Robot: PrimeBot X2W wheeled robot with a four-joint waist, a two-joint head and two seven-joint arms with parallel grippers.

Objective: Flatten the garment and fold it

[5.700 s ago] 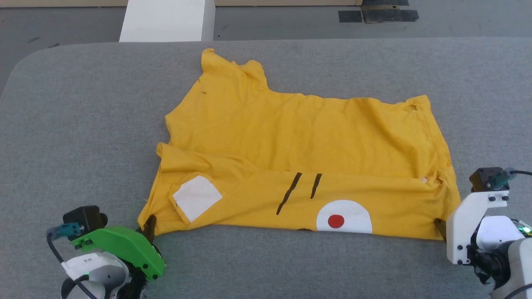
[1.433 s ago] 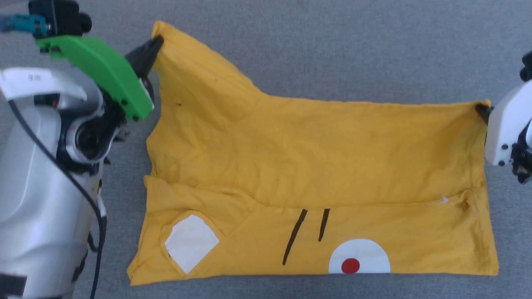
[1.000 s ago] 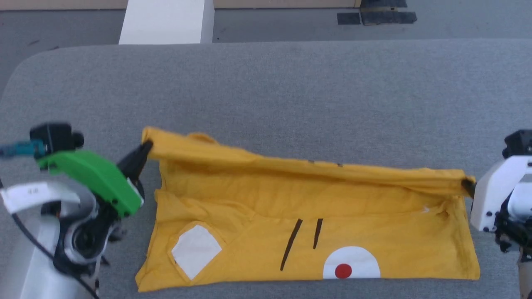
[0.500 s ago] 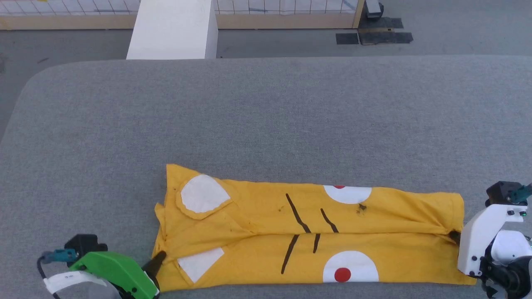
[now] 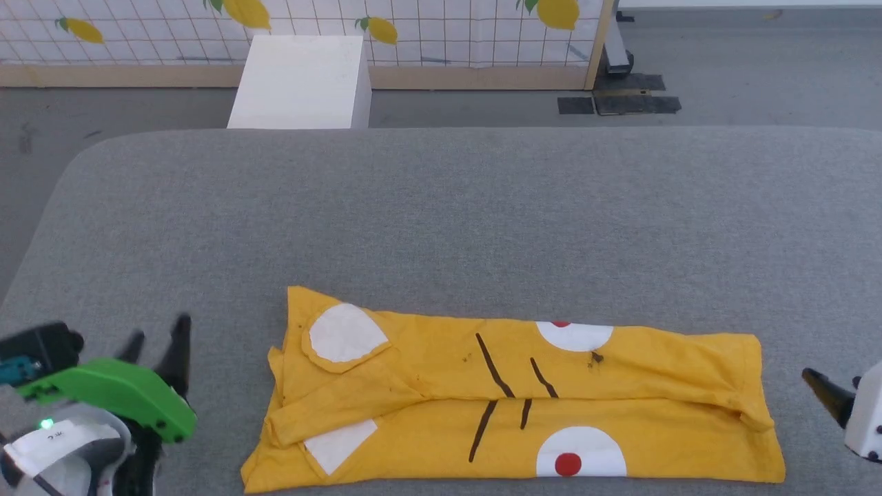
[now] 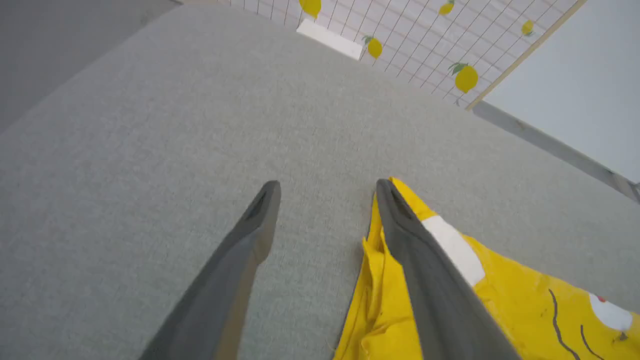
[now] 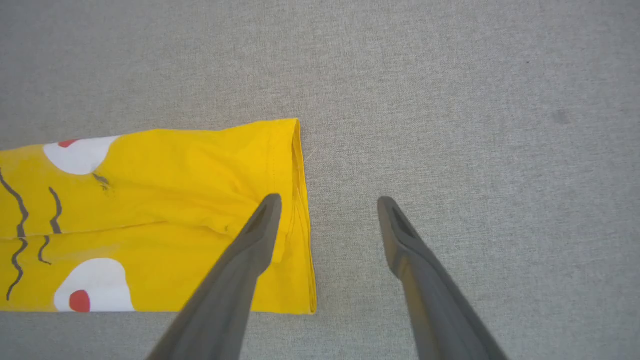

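Observation:
The garment point(image 5: 517, 406), a bright yellow T-shirt with white patches, red dots and black stripes, lies folded into a long band near the table's front edge. My left gripper point(image 5: 160, 331) stands open just left of the shirt's left end, holding nothing. In the left wrist view, the left gripper point(image 6: 327, 184) spreads over bare grey cloth, with the garment point(image 6: 520, 310) beside its right finger. My right gripper point(image 7: 328, 200) is open beside the hem of the garment point(image 7: 165, 200), its left finger over the edge. One of its fingers point(image 5: 823, 396) shows right of the shirt.
The grey cloth-covered table point(image 5: 441, 207) stretches bare beyond the shirt to its rounded far-left corner. Past it stand a white box point(image 5: 303, 83), a lemon-print grid fence point(image 5: 441, 34) and dark mats point(image 5: 620, 103) on the floor.
Both grippers carried the far edge of the shirt over to the middle, folding it in to meet the near flap. They have since let go, opened and drawn outward. The camera has tilted up.

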